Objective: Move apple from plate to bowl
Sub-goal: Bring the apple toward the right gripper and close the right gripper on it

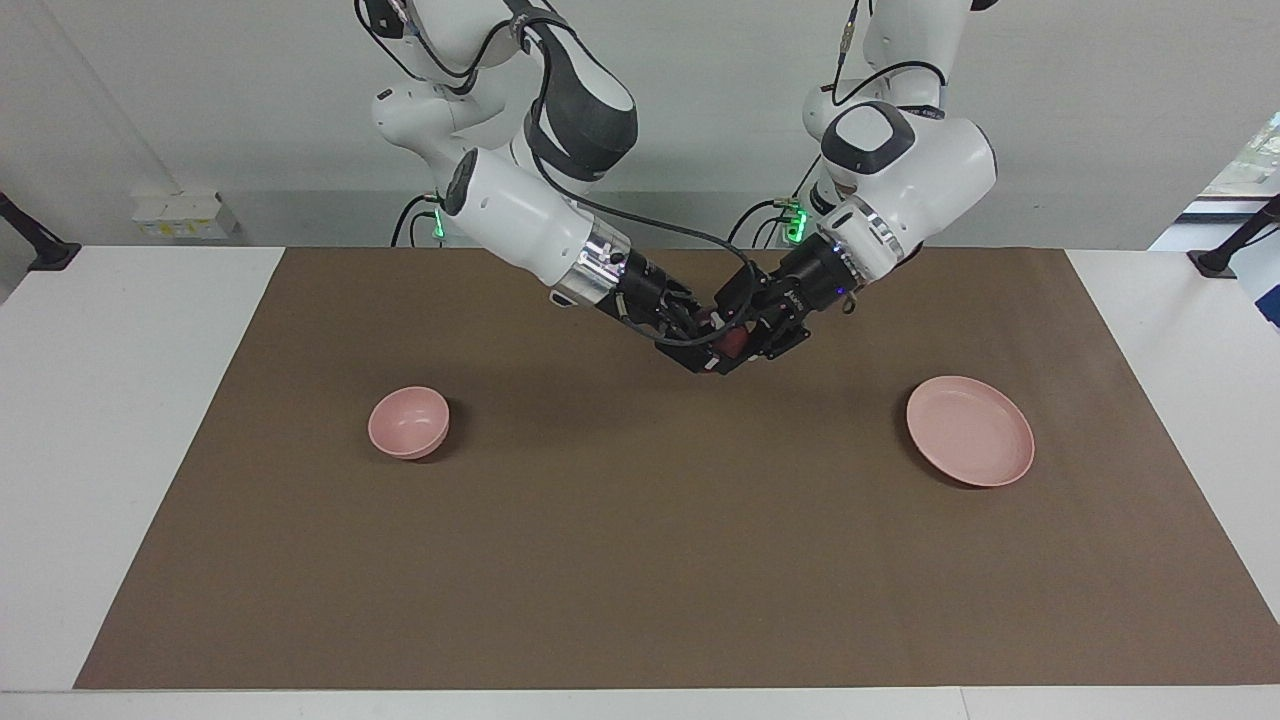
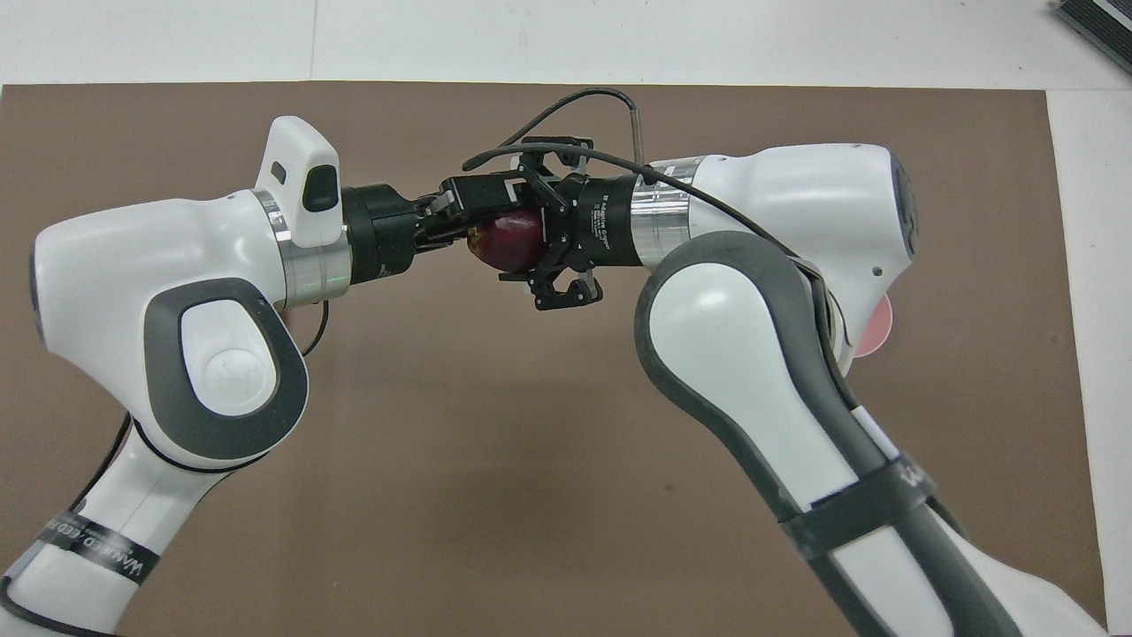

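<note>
Covering most of the white table is a broad brown mat, with the wide, shallow pink plate bare toward my left arm's end and the small, deep pink bowl empty toward my right arm's end. Over the mat between them my two claws meet in the air. The small dark red apple sits between them; my left claw grips it, while my right claw is around it, grip unclear.
</note>
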